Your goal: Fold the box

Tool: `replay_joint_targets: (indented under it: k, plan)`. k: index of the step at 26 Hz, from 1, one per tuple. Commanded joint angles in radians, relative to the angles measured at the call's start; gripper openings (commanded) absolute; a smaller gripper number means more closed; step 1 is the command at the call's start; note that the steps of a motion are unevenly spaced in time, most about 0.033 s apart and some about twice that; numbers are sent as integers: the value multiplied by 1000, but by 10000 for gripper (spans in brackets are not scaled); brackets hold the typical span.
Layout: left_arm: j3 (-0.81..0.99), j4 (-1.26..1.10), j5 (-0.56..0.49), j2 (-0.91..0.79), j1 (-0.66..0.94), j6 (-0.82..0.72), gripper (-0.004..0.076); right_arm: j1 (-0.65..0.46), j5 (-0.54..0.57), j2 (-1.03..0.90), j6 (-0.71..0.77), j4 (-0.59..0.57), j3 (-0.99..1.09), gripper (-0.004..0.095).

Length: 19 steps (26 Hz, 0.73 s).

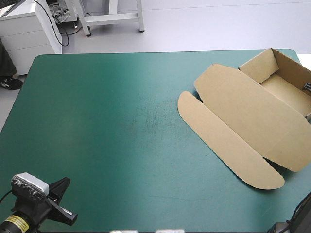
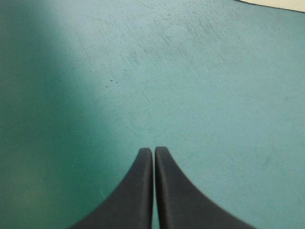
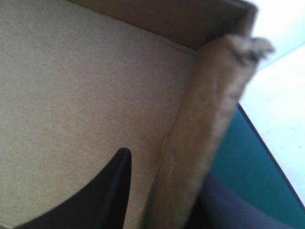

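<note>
Where the teal-green cover (image 1: 107, 126) reaches its far right corner, the brown box (image 1: 272, 131) sits as an open tray (image 1: 260, 68) with its lid (image 1: 243, 102) spread flat toward the cover's middle. Inside the tray the only thing that shows is one black finger (image 3: 112, 191) of the right gripper (image 3: 174, 162), low over the tray's plain board floor. That gripper straddles a raised side wall (image 3: 205, 119): one finger is inside and the other is a dark shape just outside. The two are about a third open with the thick, doubled wall pinched between them.

Much of this is hard to read. The outer finger is mostly hidden behind the wall, and its tip cannot be seen. The wall's top edge looks rough and frayed near the corner where it meets the next wall, but it is blurred there. In the high view the tray's right side is cut off, and only a small dark bit of the right gripper shows there.

The board is clean and even in colour. The tray's walls stand upright, and the lid lies open, joined to the tray along one long crease. A long flap (image 1: 223, 145) with rounded ends lies flat along the lid's free edge.

Well apart from the box, at the cover's near left corner, the left gripper (image 2: 153, 150) has its black fingers pressed together into one point, over bare cover with faint scuff marks.
</note>
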Motion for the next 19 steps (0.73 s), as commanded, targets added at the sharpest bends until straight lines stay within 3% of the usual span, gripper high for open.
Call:
replay_joint_targets:
  k: [1,5,10,16,19]
  plan:
    - [-23,-7,-73,15,-5,-9,-8,-7,22,-72,-17,32,-26,375]
    - [-23,-5,-73,15,-5,-9,-8,-7,22,-119,-32,21,-26,510]
    - [-23,1,-71,15,-5,-9,-8,-7,22,-234,-38,30,-26,518]
    - [-23,1,-69,15,-5,-9,-8,-3,22,-447,-74,322,-26,507]
    - [-23,1,-69,15,-5,-9,-8,58,22,-578,-176,372,-26,418]
